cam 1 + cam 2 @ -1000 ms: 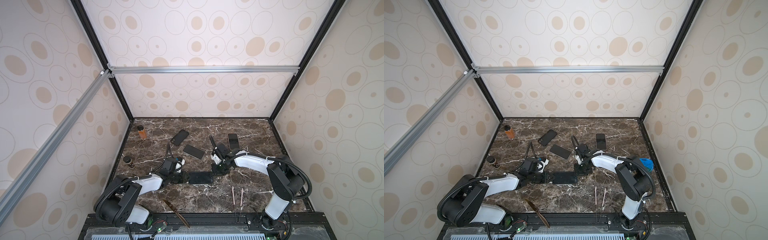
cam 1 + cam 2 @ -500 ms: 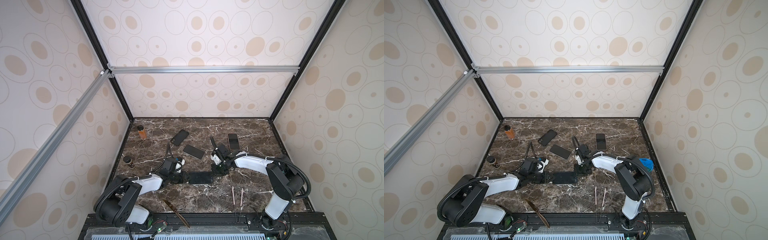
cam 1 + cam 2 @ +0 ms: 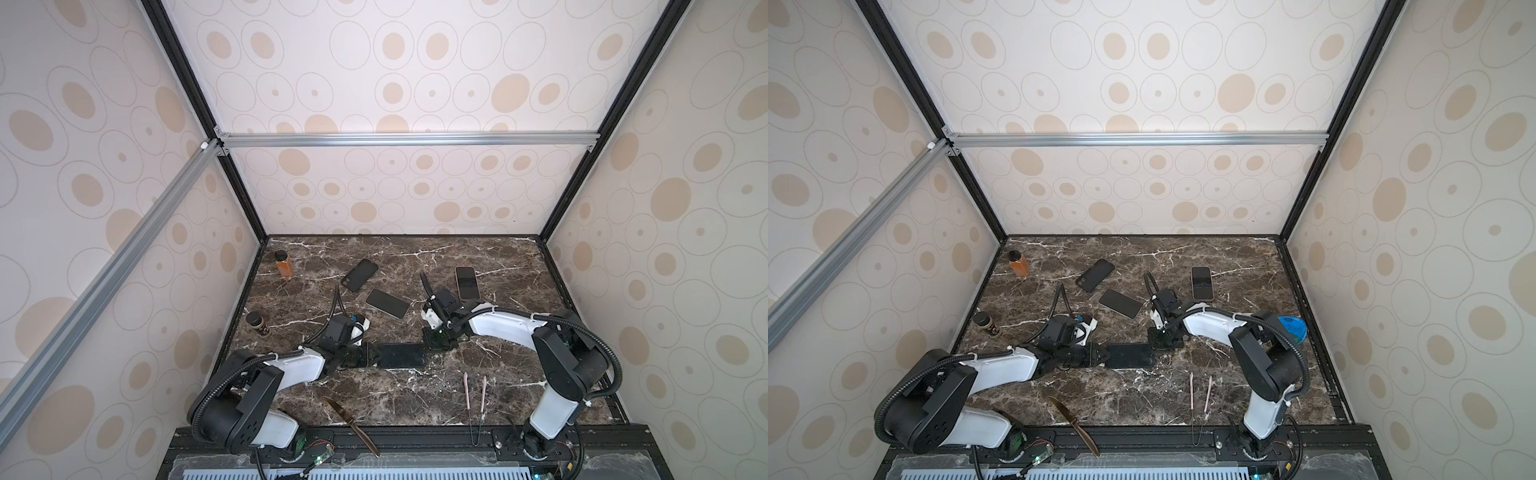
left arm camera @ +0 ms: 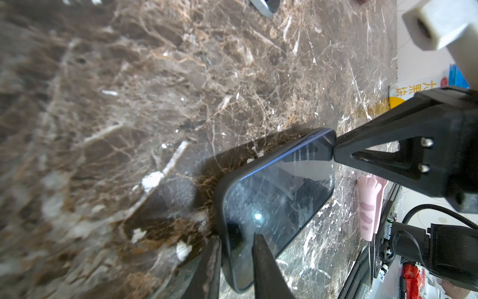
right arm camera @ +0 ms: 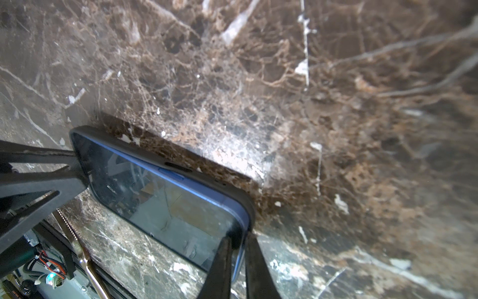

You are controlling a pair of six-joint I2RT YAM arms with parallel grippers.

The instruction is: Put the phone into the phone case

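Observation:
A dark-screened phone (image 3: 402, 355) with a blue rim lies inside a black phone case (image 5: 165, 158) at the front middle of the marble table, in both top views. My left gripper (image 3: 374, 355) is shut on the case's left end; in the left wrist view its fingers (image 4: 266, 269) straddle that end. My right gripper (image 3: 432, 344) is at the right end. In the right wrist view the right gripper (image 5: 238, 240) is shut on the phone's far corner, where the blue rim (image 5: 236, 261) runs between its two fingers.
Further back lie a black case (image 3: 359, 275), a black phone (image 3: 387, 303) and a third phone (image 3: 467, 282). An orange bottle (image 3: 284, 264) and a dark bottle (image 3: 257, 324) stand at the left. A knife (image 3: 351, 419) and pink tongs (image 3: 476, 390) lie near the front edge.
The right gripper's fingers have closed a little further on the phone's corner. Both arms and the phone stay where they were.

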